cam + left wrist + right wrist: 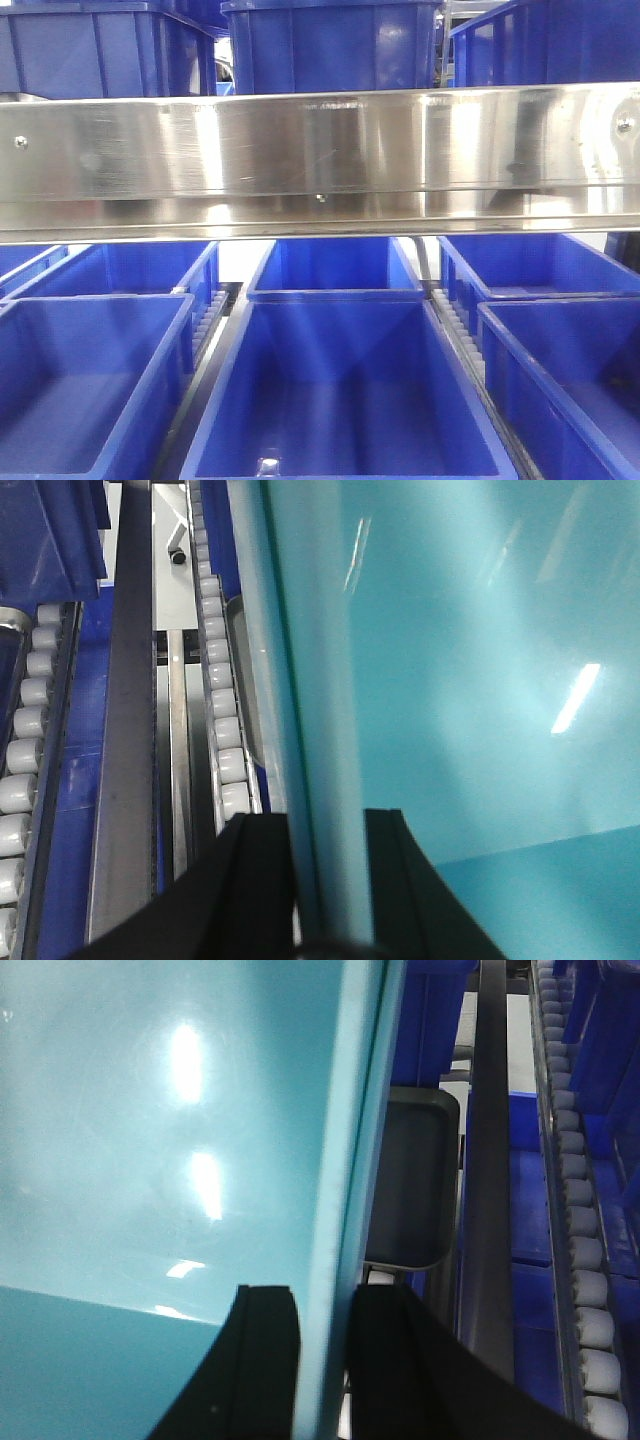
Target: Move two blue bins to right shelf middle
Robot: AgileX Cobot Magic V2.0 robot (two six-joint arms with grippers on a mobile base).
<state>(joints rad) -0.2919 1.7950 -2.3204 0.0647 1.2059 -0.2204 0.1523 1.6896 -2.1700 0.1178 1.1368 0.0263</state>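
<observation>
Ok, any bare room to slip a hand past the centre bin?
Only narrow strips flank the centre bin: the left roller strip beside the left bin, the right roller strip beside the right bin. Bins fill every lane.

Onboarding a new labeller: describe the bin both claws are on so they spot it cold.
Find the wide steel beam across the front view; below it, blue bins sit in lanes split by roller tracks. The front bin is the nearer of two in the middle lane. Of the front row, only it shows a track on each side, but the left claw and right claw straddle the walls of another bin, the light teal one in the wrist views.
</observation>
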